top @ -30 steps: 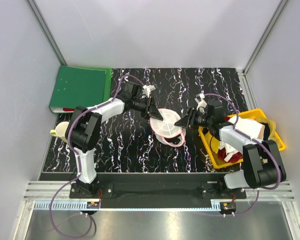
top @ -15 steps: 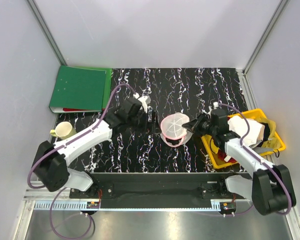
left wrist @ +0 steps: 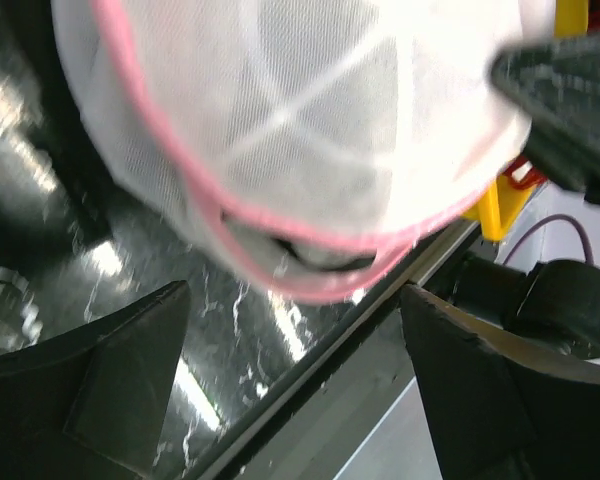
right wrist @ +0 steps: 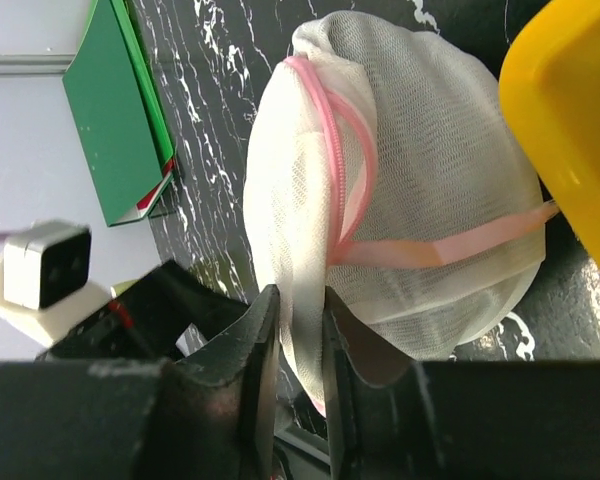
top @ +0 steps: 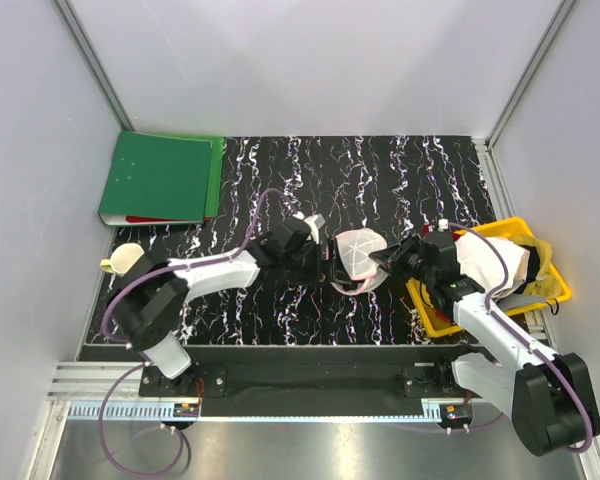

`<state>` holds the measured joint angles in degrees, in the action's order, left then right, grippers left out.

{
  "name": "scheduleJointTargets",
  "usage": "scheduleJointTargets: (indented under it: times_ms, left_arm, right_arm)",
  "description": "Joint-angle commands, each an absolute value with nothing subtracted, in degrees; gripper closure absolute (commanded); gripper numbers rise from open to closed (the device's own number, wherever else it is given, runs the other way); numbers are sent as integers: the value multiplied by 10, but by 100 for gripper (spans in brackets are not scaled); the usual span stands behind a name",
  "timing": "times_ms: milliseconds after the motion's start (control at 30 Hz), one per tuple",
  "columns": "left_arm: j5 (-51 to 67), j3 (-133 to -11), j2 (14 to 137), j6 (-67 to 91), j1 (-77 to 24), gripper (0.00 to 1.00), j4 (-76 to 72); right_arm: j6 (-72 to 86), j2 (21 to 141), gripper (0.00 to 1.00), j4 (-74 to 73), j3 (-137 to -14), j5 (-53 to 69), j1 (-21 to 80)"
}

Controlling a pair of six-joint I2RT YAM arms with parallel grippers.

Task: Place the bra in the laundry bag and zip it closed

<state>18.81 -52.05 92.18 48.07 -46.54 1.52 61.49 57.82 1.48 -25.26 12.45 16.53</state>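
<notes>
Your right end effector [right wrist: 300,296] pinches a fold of the laundry bag [top: 358,252], its fingers pressed together on the white mesh beside the pink rim. The bag hangs close to the yellow basket [top: 432,316]. On the bag's other side your left end effector [left wrist: 295,300] stands spread, with the bag's round spoked end just beyond its fingertips. The bag is over the middle of the tabletop [top: 280,310]. The bra cannot be made out through the mesh.

Pale walls [top: 320,60] enclose a black, seemingly marbled table [top: 380,170]
</notes>
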Motion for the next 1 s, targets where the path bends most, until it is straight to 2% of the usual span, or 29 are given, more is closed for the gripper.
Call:
scheduleJointTargets:
  times_ms: [0, 67, 133, 200, 233, 300, 400, 433, 633, 967]
  left_arm:
    - [198, -577, 964, 476, -461, 21, -48]
    - [205, -601, 991, 457, -451, 36, -23]
    - [201, -617, 997, 433, -432, 61, -2]
    - [186, -629, 992, 412, -411, 72, 41]
    - [178, -635, 990, 388, -404, 85, 53]
    - [174, -649, 989, 360, -387, 95, 97]
    - [172, -688, 991, 308, -369, 100, 144]
    - [175, -699, 991, 289, -363, 100, 152]
    - [242, -736, 1010, 237, -343, 100, 186]
    - [260, -736, 1014, 234, -344, 100, 187]
  right_arm:
    - [631, 553, 71, 7, -243, 110, 178]
    - [631, 544, 71, 4, -237, 114, 182]
    - [624, 541, 71, 4, -237, 119, 186]
    - [601, 547, 69, -15, -243, 132, 188]
    - [592, 551, 66, -26, -248, 144, 187]
    - [562, 561, 62, -37, -260, 151, 187]
    - [515, 565, 53, -42, -272, 166, 187]
    - [501, 574, 48, -56, -279, 177, 188]
    - [461, 599, 32, -60, -303, 213, 187]
    - [524, 665, 29, 83, -277, 258, 188]
